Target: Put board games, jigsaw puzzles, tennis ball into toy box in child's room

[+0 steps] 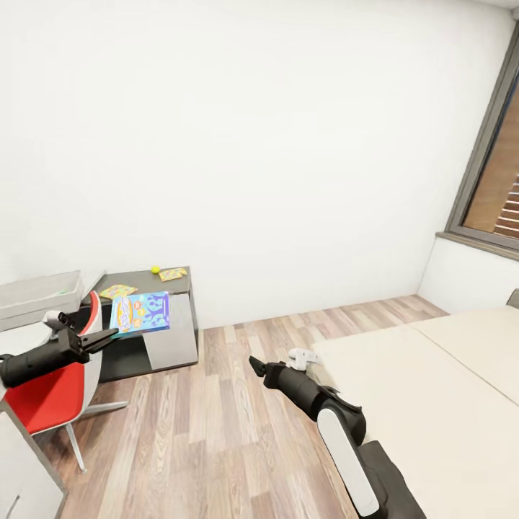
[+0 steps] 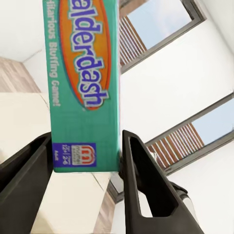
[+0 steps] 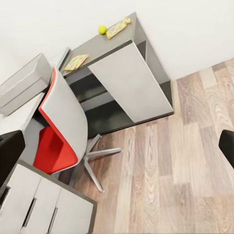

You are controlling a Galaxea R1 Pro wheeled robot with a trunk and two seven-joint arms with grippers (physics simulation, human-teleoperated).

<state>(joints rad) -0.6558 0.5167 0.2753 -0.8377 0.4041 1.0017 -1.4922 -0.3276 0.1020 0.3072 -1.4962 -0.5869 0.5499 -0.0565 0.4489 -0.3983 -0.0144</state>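
Note:
My left gripper (image 1: 101, 329) is shut on a board game (image 1: 141, 311), a flat teal-blue box held up in front of the dark grey table (image 1: 180, 288). In the left wrist view the box (image 2: 83, 83) reads "Balderdash" and sits between the two fingers (image 2: 141, 185). On the table lie the tennis ball (image 1: 155, 269) and two jigsaw puzzles (image 1: 173, 273) (image 1: 117, 291). The light grey toy box (image 1: 36, 294) stands at the far left. My right gripper (image 1: 254, 362) hangs open over the floor, beside the cream bed (image 1: 432, 404). The right wrist view shows ball (image 3: 102, 29), puzzles (image 3: 118, 28) (image 3: 75, 62) and toy box (image 3: 24, 83).
A red and white swivel chair (image 1: 50, 396) stands between me and the table, under my left arm. Grey drawers (image 3: 44, 204) sit beside it. Wood-plank floor (image 1: 216, 418) lies open between table and bed. A window (image 1: 497, 180) is at the right wall.

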